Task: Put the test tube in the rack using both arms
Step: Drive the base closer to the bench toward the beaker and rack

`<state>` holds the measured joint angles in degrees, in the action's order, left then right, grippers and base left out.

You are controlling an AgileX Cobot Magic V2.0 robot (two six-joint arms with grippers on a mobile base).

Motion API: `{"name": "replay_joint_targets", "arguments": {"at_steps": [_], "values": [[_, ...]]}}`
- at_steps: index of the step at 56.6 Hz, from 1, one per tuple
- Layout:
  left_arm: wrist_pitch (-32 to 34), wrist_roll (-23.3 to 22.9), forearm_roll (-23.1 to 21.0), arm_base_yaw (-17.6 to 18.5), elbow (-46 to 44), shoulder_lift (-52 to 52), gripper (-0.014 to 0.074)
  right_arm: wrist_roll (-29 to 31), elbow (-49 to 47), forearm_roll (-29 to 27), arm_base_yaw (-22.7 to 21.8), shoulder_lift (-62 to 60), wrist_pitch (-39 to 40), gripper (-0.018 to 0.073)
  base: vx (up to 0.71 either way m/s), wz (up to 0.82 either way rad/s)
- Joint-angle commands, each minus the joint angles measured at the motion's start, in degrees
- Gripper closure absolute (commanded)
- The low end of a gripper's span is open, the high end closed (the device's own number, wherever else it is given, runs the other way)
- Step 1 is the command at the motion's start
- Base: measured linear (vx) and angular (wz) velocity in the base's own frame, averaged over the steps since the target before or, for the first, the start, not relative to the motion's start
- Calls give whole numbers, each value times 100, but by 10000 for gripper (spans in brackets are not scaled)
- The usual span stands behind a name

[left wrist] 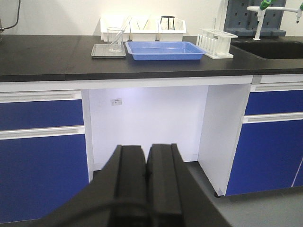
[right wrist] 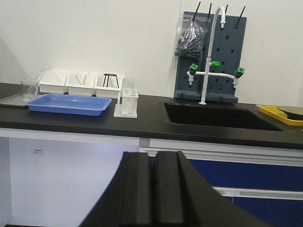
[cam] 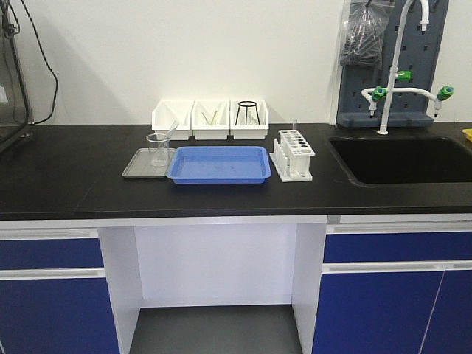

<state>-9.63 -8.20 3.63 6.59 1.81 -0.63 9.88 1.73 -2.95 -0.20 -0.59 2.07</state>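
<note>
The left gripper [left wrist: 146, 156] hangs low before the cabinet, under the edge of the black tabletop [cam: 74, 177], with its black jaws pressed together on nothing. Up and ahead of those jaws, a shade to their left, the wide clear glass beaker [left wrist: 115, 40] stands on a flat steel tray [left wrist: 102, 51]. The slim clear glass test tube [cam: 171, 131] seems to lean inside the beaker, rounded bottom down and open rim tilted up and rightward. The thin glass nearly vanishes against the white storage bins [cam: 210, 118] behind. Ahead and slightly right of the left jaws lies the shallow blue plastic tray [left wrist: 165, 49]. Further right stands the small white plastic rack [left wrist: 217, 43].

The right gripper [right wrist: 151, 161] is likewise closed and empty. From its jaws the rack sits ahead and leftward, with the beaker far off left, so the left arm looks nearer the tube. The front view shows neither arm.
</note>
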Motion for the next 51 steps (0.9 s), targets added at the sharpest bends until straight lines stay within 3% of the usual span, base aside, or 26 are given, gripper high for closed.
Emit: {"name": "replay_joint_targets", "arguments": {"at_steps": [1,51], "values": [[461,-2,-43,17,-174,-29,603,53,106,54,-24,-43,451,570,0,0],[461,-2,-43,17,-174,-29,603,53,106,54,-24,-43,451,570,5,-1]]}}
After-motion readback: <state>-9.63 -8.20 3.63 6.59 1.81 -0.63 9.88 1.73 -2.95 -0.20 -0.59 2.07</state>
